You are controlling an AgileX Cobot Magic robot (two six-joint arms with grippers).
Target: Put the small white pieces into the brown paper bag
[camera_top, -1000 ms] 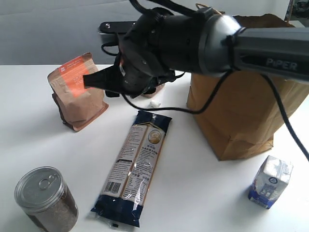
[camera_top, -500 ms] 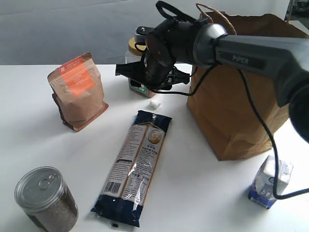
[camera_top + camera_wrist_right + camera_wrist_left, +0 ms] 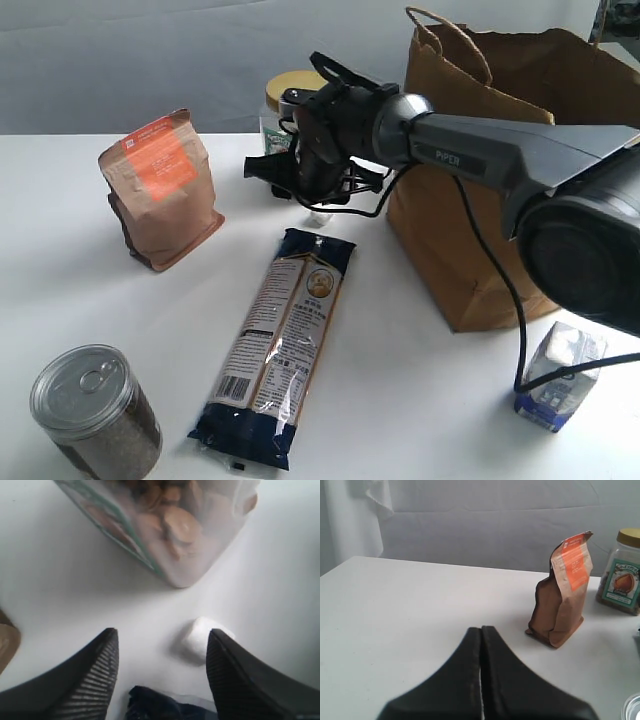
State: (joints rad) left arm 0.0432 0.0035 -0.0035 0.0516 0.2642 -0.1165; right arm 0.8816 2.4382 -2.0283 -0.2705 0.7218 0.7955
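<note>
Hovering low, the right pincer holds its jaws wide over one small white lumpy piece, which lies on the white surface just beside the clear plastic nut jar, nearer one finger. Pick-up step, seemingly: centre, close, then lift to the tall brown paper bag nearby. Left pincer sits closed, empty.

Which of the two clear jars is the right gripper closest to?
The yellow-lidded jar at the back, standing just behind the right gripper. The metal-lidded jar stands far from it, at the front left of the exterior view.
</note>
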